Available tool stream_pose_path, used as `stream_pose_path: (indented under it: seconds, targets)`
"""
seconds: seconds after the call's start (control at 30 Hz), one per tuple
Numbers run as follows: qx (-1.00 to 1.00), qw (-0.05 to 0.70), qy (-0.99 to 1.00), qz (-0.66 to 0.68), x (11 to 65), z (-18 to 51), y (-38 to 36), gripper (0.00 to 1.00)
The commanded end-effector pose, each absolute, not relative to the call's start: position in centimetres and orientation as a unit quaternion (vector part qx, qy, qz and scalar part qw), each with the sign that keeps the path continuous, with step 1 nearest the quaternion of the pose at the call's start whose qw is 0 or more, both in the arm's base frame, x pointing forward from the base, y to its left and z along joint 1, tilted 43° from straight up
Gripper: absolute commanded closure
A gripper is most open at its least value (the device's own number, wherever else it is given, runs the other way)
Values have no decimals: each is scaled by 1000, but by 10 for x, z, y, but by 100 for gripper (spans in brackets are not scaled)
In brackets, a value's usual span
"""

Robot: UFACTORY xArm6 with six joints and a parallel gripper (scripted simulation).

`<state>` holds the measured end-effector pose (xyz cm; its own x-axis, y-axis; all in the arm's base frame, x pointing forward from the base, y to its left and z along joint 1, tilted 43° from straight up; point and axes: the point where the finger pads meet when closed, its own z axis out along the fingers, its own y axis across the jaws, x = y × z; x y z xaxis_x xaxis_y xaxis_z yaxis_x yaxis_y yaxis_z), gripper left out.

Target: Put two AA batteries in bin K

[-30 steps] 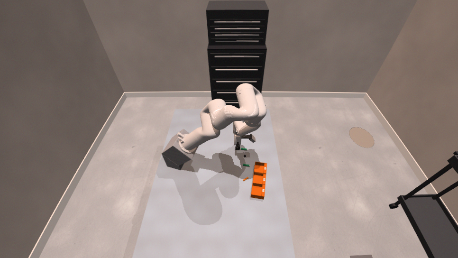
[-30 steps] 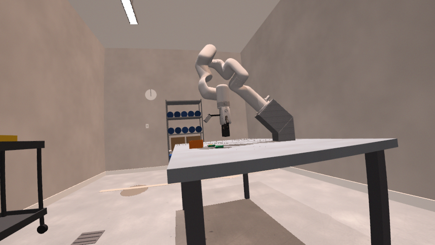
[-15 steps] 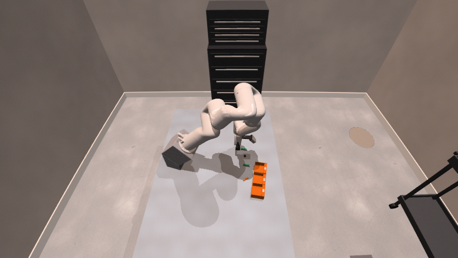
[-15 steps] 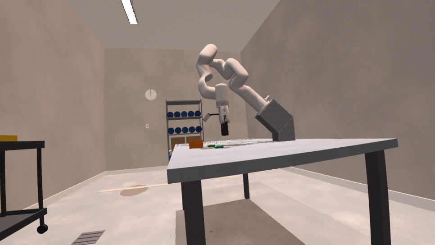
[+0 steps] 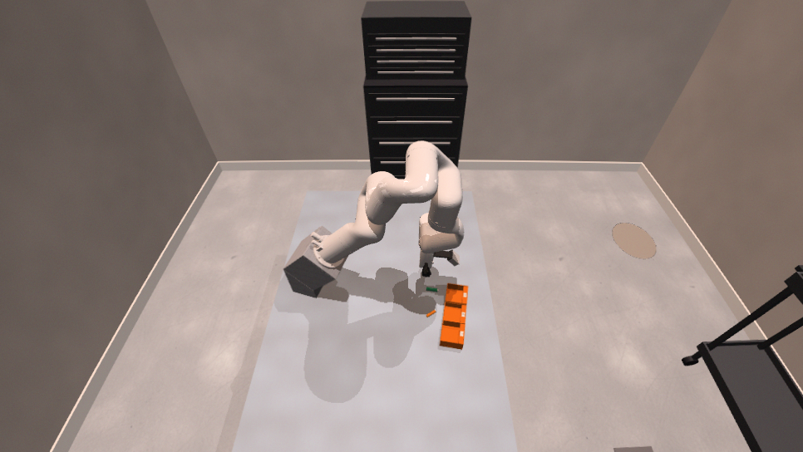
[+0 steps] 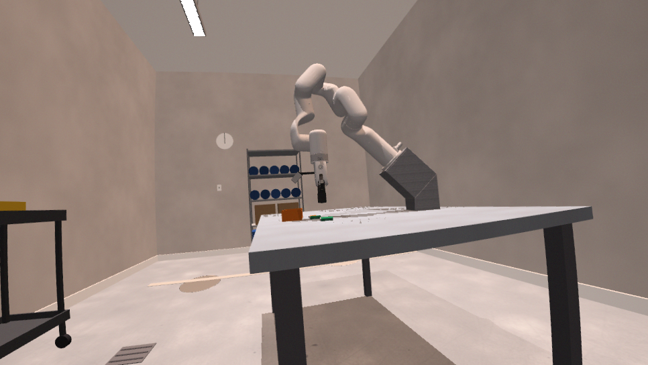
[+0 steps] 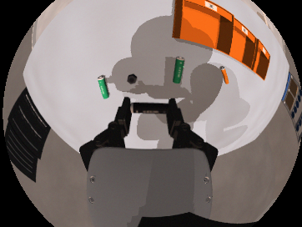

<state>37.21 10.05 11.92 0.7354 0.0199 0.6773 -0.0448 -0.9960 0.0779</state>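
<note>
My gripper (image 5: 426, 272) (image 6: 321, 198) (image 7: 149, 105) hangs above the table and is shut on a dark cylinder (image 7: 150, 106) that lies crosswise between the fingertips. Two green AA batteries (image 7: 103, 87) (image 7: 178, 69) lie on the table below; one shows in the top view (image 5: 431, 289), and both show as green spots in the exterior view (image 6: 326, 218) (image 6: 314, 217). A row of three orange bins (image 5: 455, 316) (image 6: 291, 214) (image 7: 222, 23) stands to the right of them. Each bin has a small white label; I cannot read the letters.
A small black nut-like part (image 7: 133, 78) lies between the two green batteries. A thin orange stick (image 5: 431, 313) (image 7: 224, 75) lies near the bins. The arm's dark base block (image 5: 308, 272) (image 6: 410, 181) stands on the table (image 5: 365, 393) (image 6: 408, 226).
</note>
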Motion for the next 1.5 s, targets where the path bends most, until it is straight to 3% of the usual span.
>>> stream_pose_path:
  seconds: [0.0, 1.13, 1.47]
  targets:
    - [932, 42, -6, 361, 382, 131, 82, 100]
    - [931, 43, -6, 361, 459, 217, -56, 100]
    - [931, 43, -6, 361, 459, 217, -57, 100]
